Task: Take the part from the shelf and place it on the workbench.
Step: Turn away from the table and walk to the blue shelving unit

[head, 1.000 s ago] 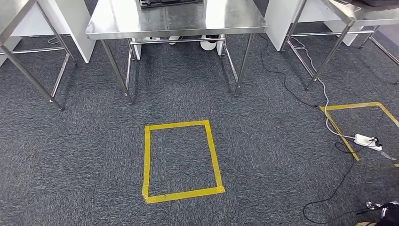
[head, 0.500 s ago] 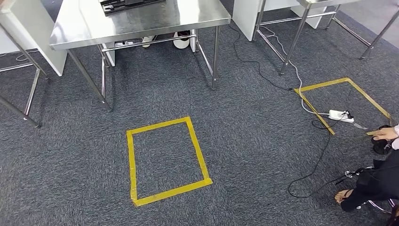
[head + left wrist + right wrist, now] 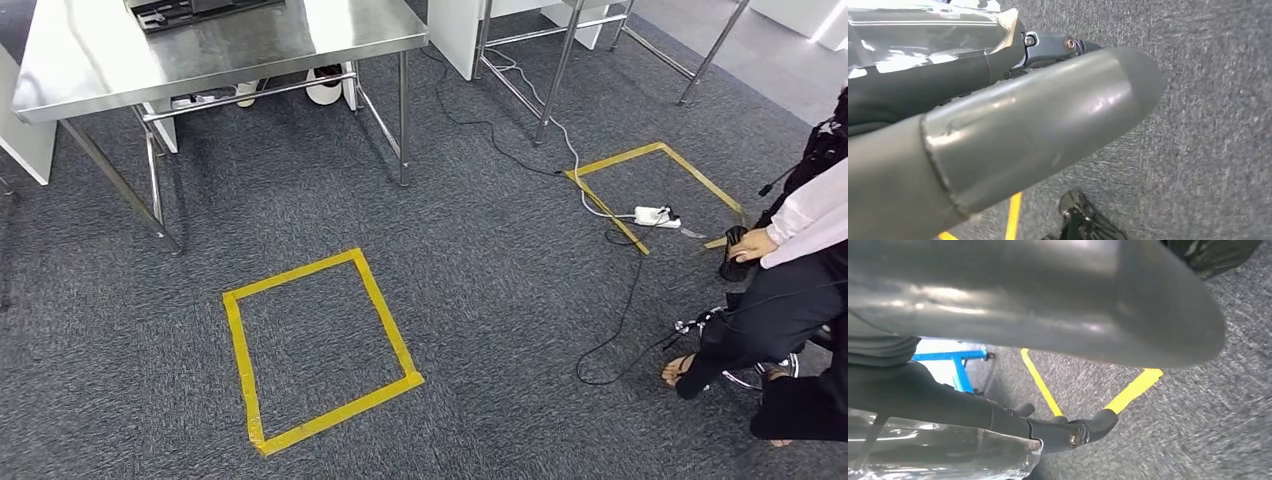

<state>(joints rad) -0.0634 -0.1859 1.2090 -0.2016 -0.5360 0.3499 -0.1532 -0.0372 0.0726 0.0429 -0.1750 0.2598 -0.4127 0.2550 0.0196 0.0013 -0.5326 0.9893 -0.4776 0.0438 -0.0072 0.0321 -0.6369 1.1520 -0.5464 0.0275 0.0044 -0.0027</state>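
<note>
A grey, speckled carpet (image 3: 500,300) is seen across the whole floor, and a yellow tape rectangle (image 3: 385,325) is stuck to it in the lower part of the head view, left of the middle. Beyond this rectangle and slightly to its left, a stainless-steel bench (image 3: 250,45) is stood on thin metal legs, its top bright with reflections. A dark flat object (image 3: 190,10) is laid on the far part of the bench top, cut off by the picture's edge; whether it is the part cannot be told, and the part cannot be made out anywhere else. To the right of the rectangle and further back, a second taped outline (image 3: 690,170) is marked on the carpet, with a white power strip (image 3: 655,215) lying inside it and a dark cable (image 3: 620,320) trailing from it. Well to the right of the rectangle, a seated person (image 3: 770,310) in dark trousers and a pale sleeve is seen at the picture's edge. The left robot hand (image 3: 1038,125) and the right robot hand (image 3: 1048,295) are shown above the carpet, each with a thick grey thumb and a dark finger beside it; whether they are spread or closed cannot be told.
</note>
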